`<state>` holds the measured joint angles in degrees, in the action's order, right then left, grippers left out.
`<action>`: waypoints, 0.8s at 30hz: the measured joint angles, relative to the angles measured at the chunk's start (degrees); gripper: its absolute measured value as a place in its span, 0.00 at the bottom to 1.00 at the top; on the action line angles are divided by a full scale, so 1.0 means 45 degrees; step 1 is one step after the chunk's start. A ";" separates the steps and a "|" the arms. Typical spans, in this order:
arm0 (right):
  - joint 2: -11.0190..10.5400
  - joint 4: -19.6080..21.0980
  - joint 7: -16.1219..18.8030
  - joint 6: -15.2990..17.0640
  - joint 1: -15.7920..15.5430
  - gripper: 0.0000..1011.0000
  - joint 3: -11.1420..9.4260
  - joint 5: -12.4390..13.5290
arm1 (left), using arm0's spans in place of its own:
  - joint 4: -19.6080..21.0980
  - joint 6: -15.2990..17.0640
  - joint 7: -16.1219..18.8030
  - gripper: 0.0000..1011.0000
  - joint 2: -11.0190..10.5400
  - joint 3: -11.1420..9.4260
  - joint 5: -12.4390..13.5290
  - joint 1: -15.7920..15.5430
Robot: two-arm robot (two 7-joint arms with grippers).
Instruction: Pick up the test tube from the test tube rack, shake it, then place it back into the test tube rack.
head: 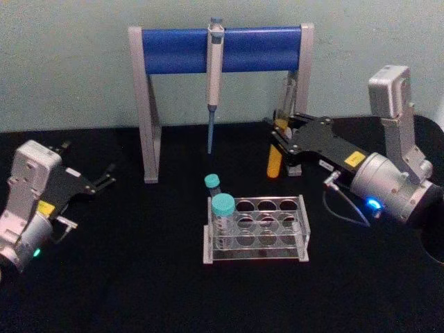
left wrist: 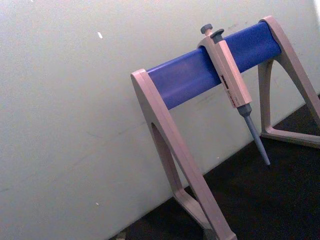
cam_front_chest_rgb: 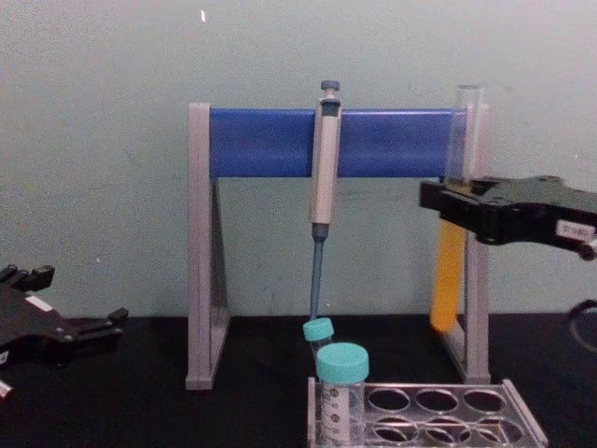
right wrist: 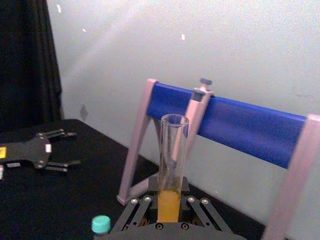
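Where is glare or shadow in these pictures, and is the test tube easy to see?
Head view: even light, no strong glare or shadows; the test tube, held by the right gripper, shows well over the table; the left gripper rests open. Chest view: the tube's clear top blends into the pipette stand behind.

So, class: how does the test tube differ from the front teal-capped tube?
The test tube is tall, thin and capless, with orange liquid; the teal-capped tube is shorter, wider and capped. The right gripper holds the test tube aloft; the teal-capped tube stands in the test tube rack. Both are clear and roughly upright.
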<state>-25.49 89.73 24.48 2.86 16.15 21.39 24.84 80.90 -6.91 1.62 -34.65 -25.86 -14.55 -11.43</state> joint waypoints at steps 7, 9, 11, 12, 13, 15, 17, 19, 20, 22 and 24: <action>-0.0601 0.0737 -0.0261 0.0298 -0.0800 0.23 -0.0497 -0.0053 | -0.0001 0.0000 0.0000 0.99 0.0000 0.0000 0.0000 -0.0001; -0.0742 0.0954 -0.0267 0.0418 -0.1015 0.23 -0.0591 -0.0002 | -0.0001 0.0000 0.0000 0.99 0.0000 0.0000 0.0000 0.0000; -0.0912 0.1248 -0.0258 0.0587 -0.1275 0.23 -0.0677 0.0078 | -0.0001 0.0000 0.0000 0.99 0.0000 0.0000 0.0000 0.0000; -0.0969 0.1348 -0.0237 0.0638 -0.1369 0.23 -0.0692 0.0110 | 0.0000 0.0000 0.0000 0.99 0.0000 0.0000 0.0000 0.0000; -0.1026 0.1455 -0.0195 0.0685 -0.1440 0.23 -0.0699 0.0148 | -0.0001 0.0000 0.0000 0.99 0.0000 -0.0001 0.0000 0.0000; -0.1154 0.1684 -0.0022 0.0795 -0.1598 0.23 -0.0688 0.0268 | 0.0000 0.0000 0.0000 0.99 0.0000 0.0000 0.0000 0.0000; -0.1196 0.1767 0.0105 0.0831 -0.1630 0.23 -0.0618 0.0344 | 0.0000 0.0000 0.0000 0.99 0.0000 0.0000 0.0000 0.0000; -0.1183 0.1785 0.0304 0.0860 -0.1584 0.23 -0.0451 0.0450 | 0.0000 0.0000 0.0000 0.99 0.0000 0.0000 0.0000 0.0000; -0.1146 0.1758 0.0381 0.0865 -0.1520 0.23 -0.0386 0.0494 | 0.0000 0.0000 0.0000 0.99 0.0000 -0.0001 0.0000 0.0000; -0.0996 0.1589 0.0552 0.0872 -0.1286 0.23 -0.0139 0.0580 | 0.0000 0.0000 0.0000 0.99 0.0000 0.0000 0.0000 0.0001; -0.0814 0.1306 0.0687 0.0834 -0.0987 0.23 0.0126 0.0601 | -0.0001 0.0000 0.0000 0.99 0.0000 0.0000 0.0000 0.0001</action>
<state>-29.16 95.60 27.57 6.61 11.71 21.96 27.54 80.90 -6.91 1.62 -34.65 -25.86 -14.55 -11.43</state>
